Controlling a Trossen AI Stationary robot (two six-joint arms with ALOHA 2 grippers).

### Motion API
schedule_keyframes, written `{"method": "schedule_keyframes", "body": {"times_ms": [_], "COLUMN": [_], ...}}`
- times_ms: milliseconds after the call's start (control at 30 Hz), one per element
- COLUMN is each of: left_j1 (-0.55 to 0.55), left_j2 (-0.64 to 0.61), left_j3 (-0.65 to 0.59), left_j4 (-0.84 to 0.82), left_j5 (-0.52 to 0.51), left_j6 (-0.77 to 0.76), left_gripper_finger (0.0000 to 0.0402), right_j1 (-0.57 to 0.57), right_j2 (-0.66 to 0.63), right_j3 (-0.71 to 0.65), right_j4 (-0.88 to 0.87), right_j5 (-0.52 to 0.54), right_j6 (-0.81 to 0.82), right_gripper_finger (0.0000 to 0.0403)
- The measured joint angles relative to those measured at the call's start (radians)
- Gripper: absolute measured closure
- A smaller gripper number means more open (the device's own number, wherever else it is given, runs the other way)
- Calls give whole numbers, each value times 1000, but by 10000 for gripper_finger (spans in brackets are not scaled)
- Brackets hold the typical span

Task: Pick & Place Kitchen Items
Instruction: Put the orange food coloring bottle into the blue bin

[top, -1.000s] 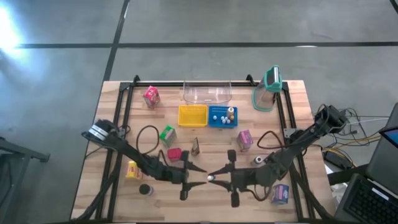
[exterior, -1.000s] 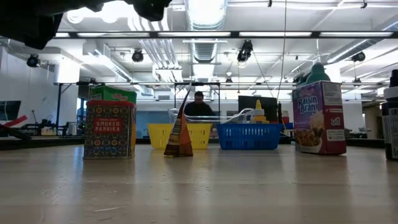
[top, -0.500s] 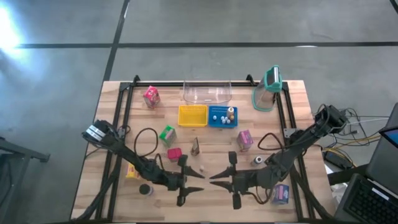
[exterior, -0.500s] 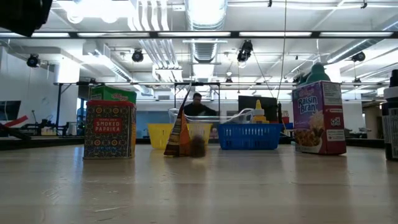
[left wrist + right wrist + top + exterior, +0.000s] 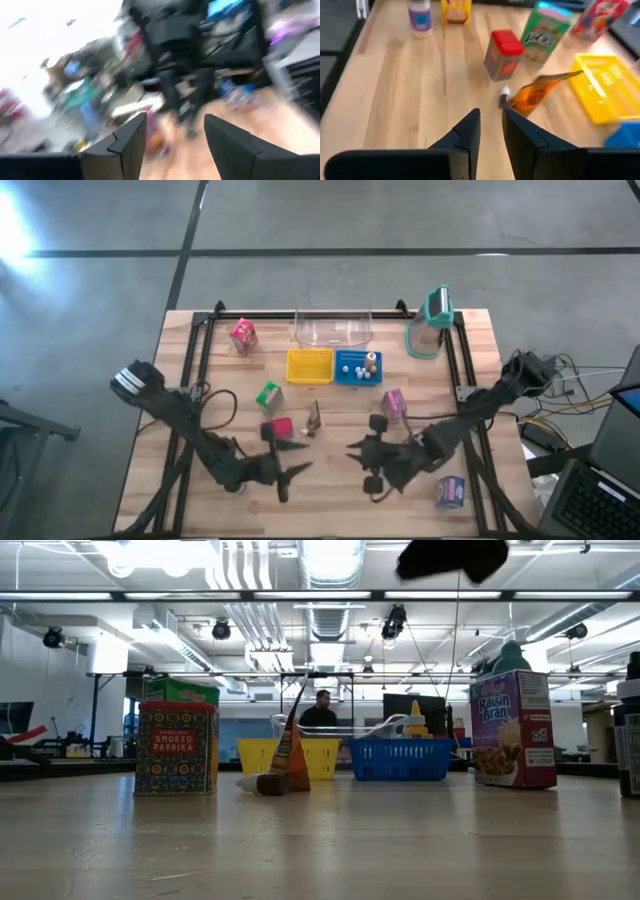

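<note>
Low view: pale wooden table before a workshop with ceiling lights.
Cartons cluster near the yellow basket; left gripper spread and empty, right gripper nearly closed, empty.

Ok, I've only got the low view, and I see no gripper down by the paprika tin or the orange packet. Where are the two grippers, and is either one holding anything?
Observer: From above, the left gripper sits on your side of the paprika tin, open and empty.
Operator: And the right one?
Observer: The right gripper is aimed at the orange packet, with nothing between its fingers.
Operator: What's inside the blue basket?
Observer: The blue basket holds tiny white balls and a small bottle.
</note>
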Motion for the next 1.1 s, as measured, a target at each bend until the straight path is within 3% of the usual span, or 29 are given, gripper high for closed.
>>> {"method": "schedule_keyframes", "body": {"times_ms": [133,200,333,533,1100], "left_j1": [12,17,17,16,16], "left_j2": [-92,-135,-197,-269,-321], "left_j3": [-21,-36,-89,-181,-236], "left_j4": [-296,-364,-389,-387,-372], "left_j5": [-37,-39,-39,-39,-42], "left_j6": [-228,-302,-358,-437,-486], "left_gripper_finger": [197,197,197,197,197], "right_j1": [-55,-96,-174,-257,-311], "right_j2": [89,143,235,324,528], "right_j3": [0,2,0,5,81], "right_j4": [49,67,98,296,391], "right_j5": [-93,-142,-168,-357,-305], "right_j6": [-19,-22,-37,-70,-39], "right_gripper_finger": [319,317,312,300,235]}}
